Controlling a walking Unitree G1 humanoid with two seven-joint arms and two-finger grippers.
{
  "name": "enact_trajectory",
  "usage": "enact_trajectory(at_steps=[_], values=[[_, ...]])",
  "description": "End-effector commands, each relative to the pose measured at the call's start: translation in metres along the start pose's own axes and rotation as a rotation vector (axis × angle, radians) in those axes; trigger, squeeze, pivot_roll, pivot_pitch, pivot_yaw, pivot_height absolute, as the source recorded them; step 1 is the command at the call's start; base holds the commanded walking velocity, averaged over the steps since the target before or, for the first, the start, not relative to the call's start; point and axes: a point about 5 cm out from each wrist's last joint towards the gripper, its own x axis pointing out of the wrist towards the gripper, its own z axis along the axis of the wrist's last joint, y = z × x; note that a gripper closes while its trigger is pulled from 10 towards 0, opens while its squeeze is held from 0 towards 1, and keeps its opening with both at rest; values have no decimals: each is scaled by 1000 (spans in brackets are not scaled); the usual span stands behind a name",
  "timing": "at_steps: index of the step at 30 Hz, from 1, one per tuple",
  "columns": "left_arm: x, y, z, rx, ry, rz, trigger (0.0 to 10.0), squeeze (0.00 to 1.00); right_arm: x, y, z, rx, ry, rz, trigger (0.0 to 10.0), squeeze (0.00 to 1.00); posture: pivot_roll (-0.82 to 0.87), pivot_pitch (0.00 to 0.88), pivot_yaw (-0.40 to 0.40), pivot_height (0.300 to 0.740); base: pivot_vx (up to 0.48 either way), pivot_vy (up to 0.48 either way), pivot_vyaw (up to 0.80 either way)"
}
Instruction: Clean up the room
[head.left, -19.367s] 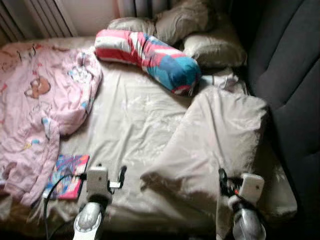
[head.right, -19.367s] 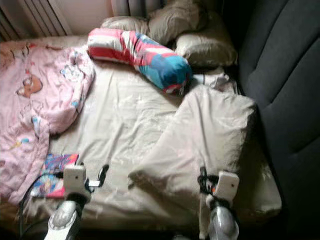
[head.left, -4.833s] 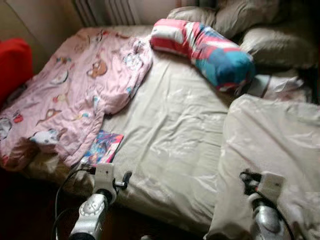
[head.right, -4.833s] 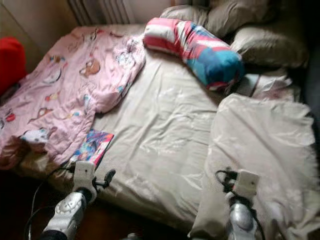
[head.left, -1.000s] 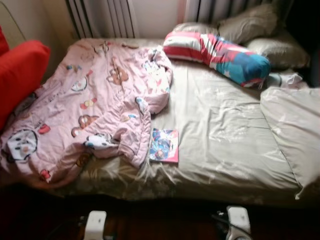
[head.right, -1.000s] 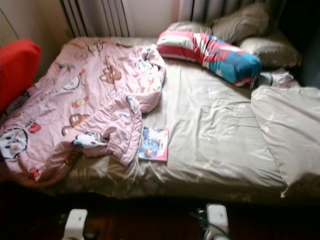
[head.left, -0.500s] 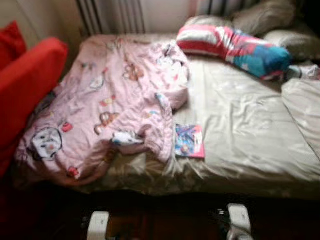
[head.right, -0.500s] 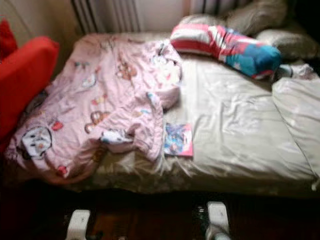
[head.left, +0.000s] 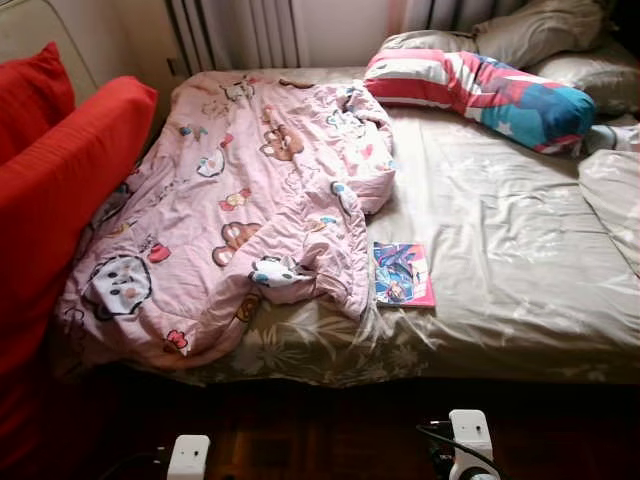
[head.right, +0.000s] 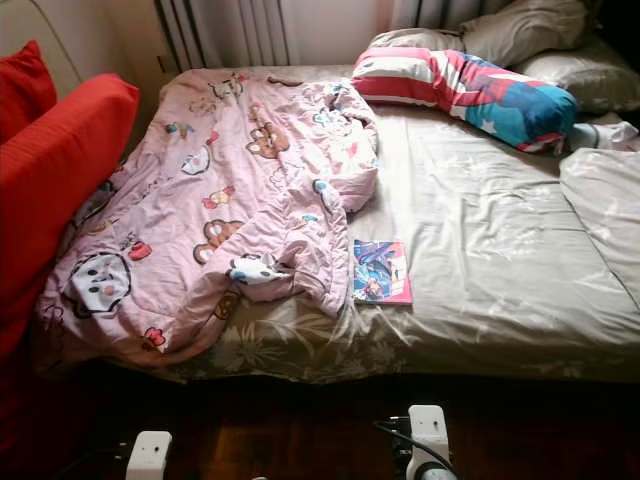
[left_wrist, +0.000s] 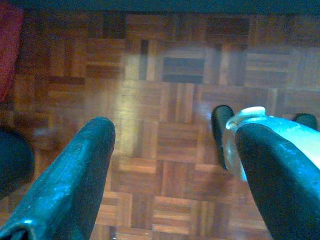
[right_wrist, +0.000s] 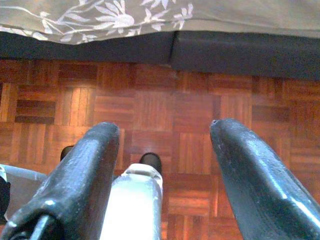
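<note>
A crumpled pink cartoon-print blanket (head.left: 240, 210) covers the left half of the bed (head.left: 500, 230). A colourful thin book (head.left: 402, 274) lies on the beige sheet beside the blanket's lower edge. A red, white and blue striped bolster (head.left: 480, 85) rests near the head of the bed. Both arms hang low in front of the bed, their wrists at the bottom of the eye views. My left gripper (left_wrist: 172, 135) is open over parquet floor. My right gripper (right_wrist: 162, 130) is open above the floor, just short of the bed's dark base (right_wrist: 225, 52).
Red cushions (head.left: 60, 170) stand against the bed's left side. Beige pillows (head.left: 540, 30) lie at the head, and a beige duvet (head.left: 615, 195) at the right edge. Grey curtains line the far wall. Dark parquet floor (head.left: 320, 440) runs before the bed.
The camera has swung left, so the red cushions fill more of the left side and the bed sits further right. Both arms have come down. Nothing on the bed has moved.
</note>
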Motion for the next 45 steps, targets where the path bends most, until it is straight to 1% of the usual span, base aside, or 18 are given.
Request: enact_trajectory(at_steps=[1,4,7,14,18,41,45], values=[[-3,6,-9,-10,43,8,10000,0,-1,0,-4,6,7,0,10000,0,-31,116,65,711,0,0,0],[-3,7,-10,-12,46,11,10000,0,-1,0,-3,6,6,1,10000,0,-32,117,64,711,0,0,0],[-1,1,-7,-11,34,4,10000,0,-1,0,-3,2,7,2,10000,0,-31,117,65,711,0,0,0],[-1,-1,-6,-12,32,1,10000,0,-1,0,-2,0,6,0,10000,0,-32,115,65,711,0,0,0],[-1,-3,-6,-11,32,-3,10000,0,-1,2,-3,-4,7,2,10000,0,-33,116,65,711,0,0,0],[-1,-6,-9,-6,40,-10,10000,0,0,5,-4,-8,9,3,10000,0,-36,112,71,711,0,0,0],[-1,-6,-10,-4,41,-11,10000,0,-1,5,-4,-9,10,4,10000,0,-36,110,72,711,241,0,0]])
